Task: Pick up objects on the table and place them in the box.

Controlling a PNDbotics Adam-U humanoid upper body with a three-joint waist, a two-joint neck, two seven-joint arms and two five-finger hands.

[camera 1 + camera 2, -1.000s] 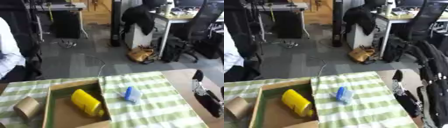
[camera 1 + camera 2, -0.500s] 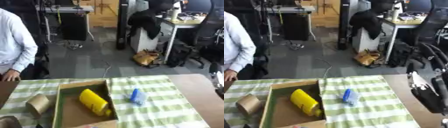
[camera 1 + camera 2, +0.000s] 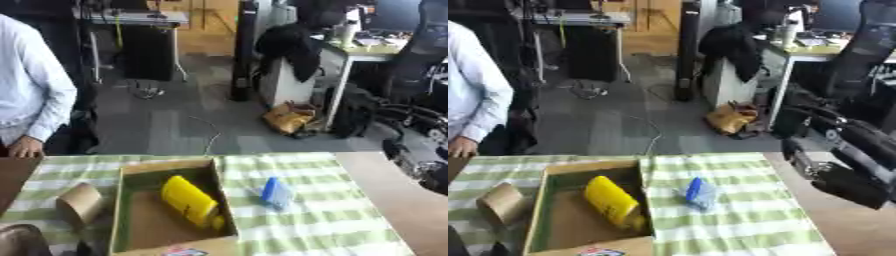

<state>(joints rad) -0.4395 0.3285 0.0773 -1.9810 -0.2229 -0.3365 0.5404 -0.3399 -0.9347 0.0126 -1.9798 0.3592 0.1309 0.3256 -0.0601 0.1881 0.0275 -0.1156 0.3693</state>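
While one item already lies inside, the rest of the scene reads as follows.

Yellow object (image 3: 194, 200): a yellow cylinder lying on its side in the box, toward its right wall; this part of the task looks done.

Box (image 3: 128, 220): open cardboard, on the green checked cloth (image 3: 332, 220).

Blue object (image 3: 699, 193): small and bluish, resting on the cloth just to the right of the box, outside it; as far as can be judged, it is what remains to be picked up and placed.

Right hand (image 3: 846, 186): dark, raised at the right edge, well apart from the blue object and holding nothing; its fingers are spread.

Left hand: a dark shape at the bottom-left corner of the view.

Progress: roughly halfway, one thing in and one left.
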